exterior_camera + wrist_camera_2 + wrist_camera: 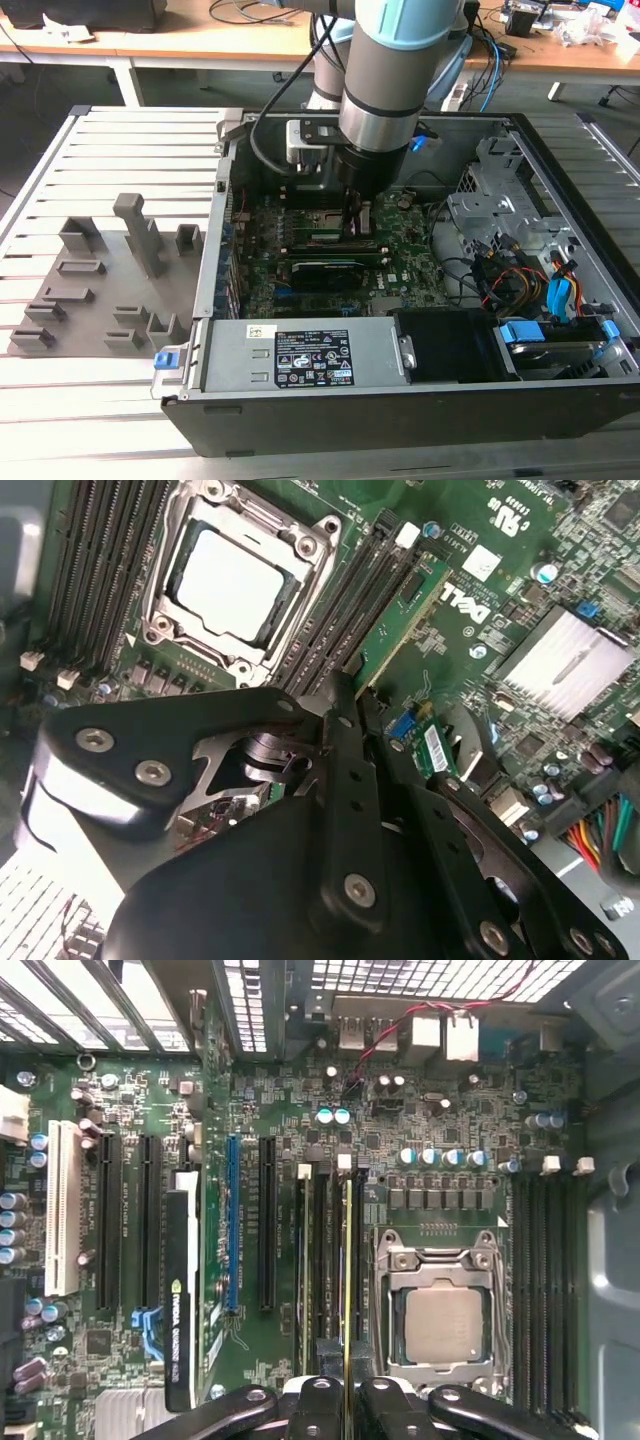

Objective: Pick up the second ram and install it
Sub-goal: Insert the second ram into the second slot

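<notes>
The second ram (402,618) is a thin green stick standing on edge along a black memory slot beside the CPU socket (232,578). In the first wrist view the second ram (347,1260) shows as a narrow yellow-green line between the slots. My gripper (350,685) is shut on its near end, one dark finger on each side. From the exterior view, the gripper (355,225) reaches straight down into the open computer case (560,170), just over the motherboard (400,278). Whether the stick is fully down in the slot I cannot tell.
A black graphics card (178,1300) stands in an expansion slot beside the memory slots. A silver power supply (310,355) lines the case's near wall, with a drive cage and loose cables (520,275) at the exterior view's right. Grey holder blocks (100,270) sit outside, left.
</notes>
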Tool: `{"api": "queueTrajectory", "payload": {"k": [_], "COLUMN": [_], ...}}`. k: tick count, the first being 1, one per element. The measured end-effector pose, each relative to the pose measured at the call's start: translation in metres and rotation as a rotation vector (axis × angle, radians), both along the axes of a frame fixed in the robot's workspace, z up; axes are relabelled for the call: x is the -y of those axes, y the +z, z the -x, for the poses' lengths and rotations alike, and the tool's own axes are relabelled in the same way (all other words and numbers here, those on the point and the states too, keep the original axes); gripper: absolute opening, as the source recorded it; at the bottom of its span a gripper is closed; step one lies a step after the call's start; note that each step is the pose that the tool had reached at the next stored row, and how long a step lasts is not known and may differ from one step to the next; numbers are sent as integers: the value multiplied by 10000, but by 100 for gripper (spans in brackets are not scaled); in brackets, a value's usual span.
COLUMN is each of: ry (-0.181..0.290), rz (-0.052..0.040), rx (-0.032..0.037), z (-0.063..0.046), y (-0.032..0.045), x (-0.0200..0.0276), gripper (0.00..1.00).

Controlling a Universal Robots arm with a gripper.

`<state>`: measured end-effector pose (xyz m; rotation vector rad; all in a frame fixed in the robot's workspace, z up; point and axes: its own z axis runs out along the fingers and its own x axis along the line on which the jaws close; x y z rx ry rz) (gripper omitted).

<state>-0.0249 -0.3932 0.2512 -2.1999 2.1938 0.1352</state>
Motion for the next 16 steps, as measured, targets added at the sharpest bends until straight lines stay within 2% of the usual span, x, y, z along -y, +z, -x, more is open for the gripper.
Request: {"api": "queueTrajectory", "payload": {"k": [3,12,16], "ry": [26,144,162], "rz": [0,-3,-3], "rx": [0,1,0], "z": [12,19,41], "y": [-77,-133,-184], "x": [-3,-21,-33], "gripper": [14,14,14]}}
